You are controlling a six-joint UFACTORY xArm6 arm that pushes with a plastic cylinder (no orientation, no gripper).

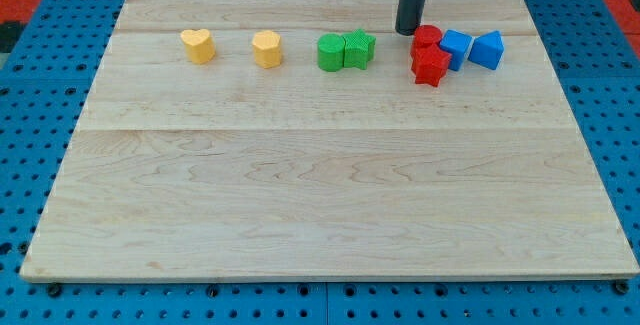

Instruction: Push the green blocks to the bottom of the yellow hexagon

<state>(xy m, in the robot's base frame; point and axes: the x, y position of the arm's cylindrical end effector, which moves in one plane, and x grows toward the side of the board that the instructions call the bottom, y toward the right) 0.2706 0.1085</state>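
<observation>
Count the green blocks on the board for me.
2. The green block and the green star sit touching near the view's top, between the yellow hexagon and the red blocks. None seems hidden.

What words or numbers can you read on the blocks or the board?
None: no words, numbers or signs show anywhere.
The yellow heart, yellow hexagon, two green blocks, two red blocks and two blue blocks are plain.
The wooden board and my tip carry no markings.

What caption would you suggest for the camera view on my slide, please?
My tip rests near the red blocks, right of two green blocks and the yellow hexagon.
</observation>
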